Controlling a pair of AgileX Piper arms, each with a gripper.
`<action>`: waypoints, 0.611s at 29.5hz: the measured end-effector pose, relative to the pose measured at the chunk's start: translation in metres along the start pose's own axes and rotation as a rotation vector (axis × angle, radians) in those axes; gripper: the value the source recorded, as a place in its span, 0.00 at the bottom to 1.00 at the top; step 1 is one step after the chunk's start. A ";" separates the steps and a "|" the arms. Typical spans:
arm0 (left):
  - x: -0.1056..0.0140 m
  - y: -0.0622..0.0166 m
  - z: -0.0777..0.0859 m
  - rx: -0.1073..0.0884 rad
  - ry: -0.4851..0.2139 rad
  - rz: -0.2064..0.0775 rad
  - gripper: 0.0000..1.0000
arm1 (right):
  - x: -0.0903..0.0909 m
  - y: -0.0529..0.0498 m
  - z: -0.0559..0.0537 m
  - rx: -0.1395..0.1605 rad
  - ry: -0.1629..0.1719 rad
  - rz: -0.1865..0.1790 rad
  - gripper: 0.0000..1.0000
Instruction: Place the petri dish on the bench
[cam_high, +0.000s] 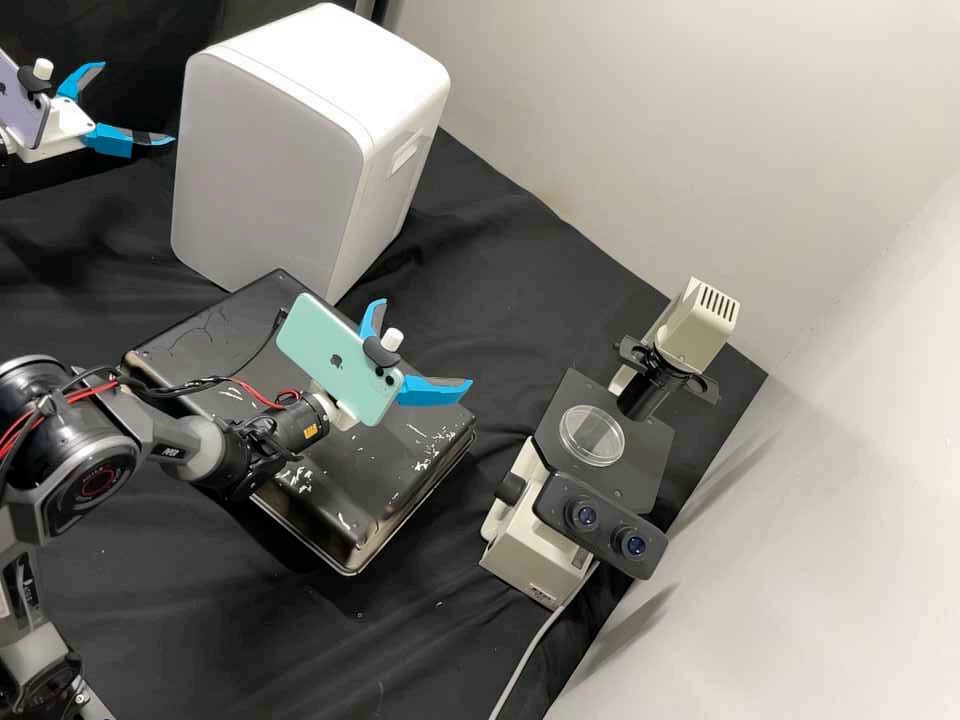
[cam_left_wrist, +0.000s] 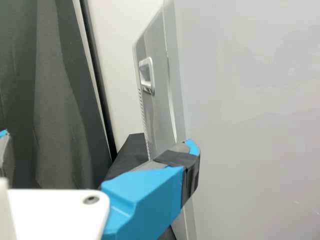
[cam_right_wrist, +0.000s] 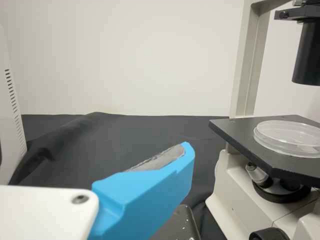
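Petri dish on stage, beyond right pincer

Petri dish: clear, round, shallow.
Pose: lying flat.
Place: I see it on the microscope's black stage.

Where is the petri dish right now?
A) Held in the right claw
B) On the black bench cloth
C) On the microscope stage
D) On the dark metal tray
C: the clear petri dish lies flat on the microscope's black stage, while the right claw hangs open and empty above the tray, well apart from it.
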 end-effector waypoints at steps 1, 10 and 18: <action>0.000 0.0000 0.000 0.000 0.000 0.000 1.00 | 0.000 0.000 0.000 0.000 0.000 0.000 1.00; 0.000 0.0000 0.000 0.000 0.000 0.000 1.00 | 0.000 0.000 0.000 0.000 0.000 0.000 1.00; 0.000 -0.0015 0.007 0.009 -0.022 -0.005 1.00 | 0.000 0.000 0.000 0.000 0.000 0.000 1.00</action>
